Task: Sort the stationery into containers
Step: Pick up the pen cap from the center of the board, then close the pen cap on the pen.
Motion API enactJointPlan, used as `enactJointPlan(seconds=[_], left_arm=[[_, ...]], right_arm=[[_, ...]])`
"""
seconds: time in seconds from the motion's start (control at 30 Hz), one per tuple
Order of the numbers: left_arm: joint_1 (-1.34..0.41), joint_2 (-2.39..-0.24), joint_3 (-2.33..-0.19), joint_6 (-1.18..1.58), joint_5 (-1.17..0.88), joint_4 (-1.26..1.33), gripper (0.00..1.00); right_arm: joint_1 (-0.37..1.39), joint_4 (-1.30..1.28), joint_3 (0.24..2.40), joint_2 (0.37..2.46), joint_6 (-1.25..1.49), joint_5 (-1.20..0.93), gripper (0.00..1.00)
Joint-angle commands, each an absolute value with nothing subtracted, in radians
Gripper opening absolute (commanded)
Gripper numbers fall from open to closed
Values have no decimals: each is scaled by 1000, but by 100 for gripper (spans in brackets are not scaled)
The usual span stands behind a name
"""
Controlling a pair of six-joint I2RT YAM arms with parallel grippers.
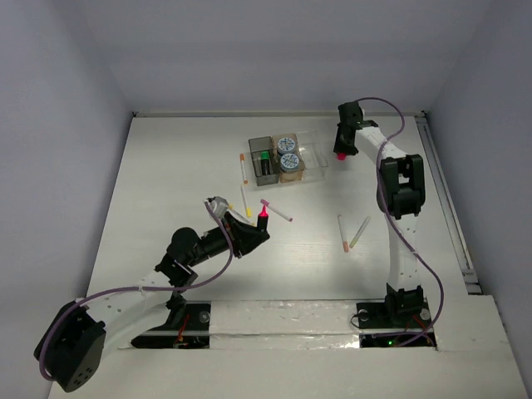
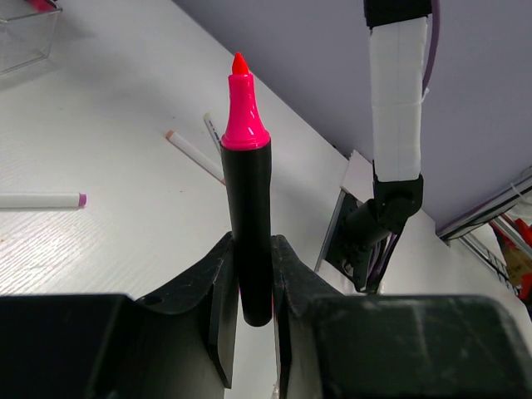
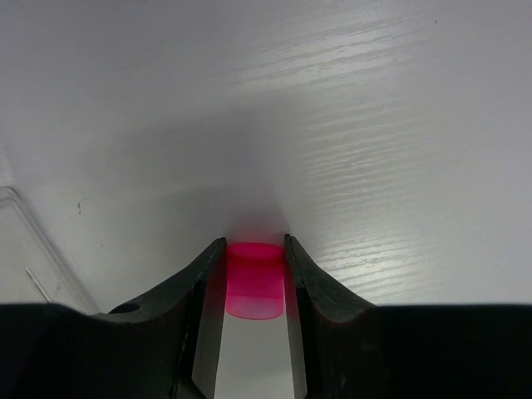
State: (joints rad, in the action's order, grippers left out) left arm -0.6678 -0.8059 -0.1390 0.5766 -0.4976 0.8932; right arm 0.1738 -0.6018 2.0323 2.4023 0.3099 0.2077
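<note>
I see the white table [image 1: 166,166] filling the overhead view. My left arm [image 1: 125,299] reaches from the lower left corner toward the centre. My right arm [image 1: 399,208] rises from the lower right to the upper right of the frame.

Three joined bins sit just above centre. The grey bin [image 1: 253,145] is on the left, the amber bin [image 1: 291,176] in the middle and the clear bin [image 1: 314,162] on the right. The grey one holds dark items and something green that I cannot make out.

At centre frame, my left gripper [image 1: 258,226] is clamped on a black marker [image 1: 263,220]. In its wrist view the marker stands upright between the fingers, its bright pink tip uncovered.

My right gripper [image 1: 342,150], just right of the clear bin, pinches a small pink cap [image 3: 255,287]. I cannot tell if the cap touches the table.

Two blue-white tape rolls [image 1: 287,143] lie in the amber bin.

Loose white pens lie on the table:
- The orange-capped pen [image 1: 243,169] is just left of the grey bin.
- The yellow-capped pen [image 1: 245,202] and the pink-capped pen [image 1: 277,211] are beside my left gripper.
- A pair of pens [image 1: 342,233] lies right of centre.
</note>
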Motion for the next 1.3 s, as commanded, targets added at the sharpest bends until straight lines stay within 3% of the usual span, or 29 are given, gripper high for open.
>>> enactJointPlan(seconds=[0.0,0.4,0.6,0.93,1.27], left_arm=[[-673,-816,-133,569,-515,960,0],[-683,-902,-169,538,-491,951,0],[-712,-976,-225,538,-448,951,0],[-712,-1083,-319,515,-354,934,0],[-712,-1134,-341,517,-336,937,0]], right_arm=[[189,-569,1901,2346,322,199,1],[239,-82,1346,1699,388,97,0],[538,129,1051,1416,494,147,0],[828,408,862,1301,595,205,0],[850,425,865,1322,575,241,0]])
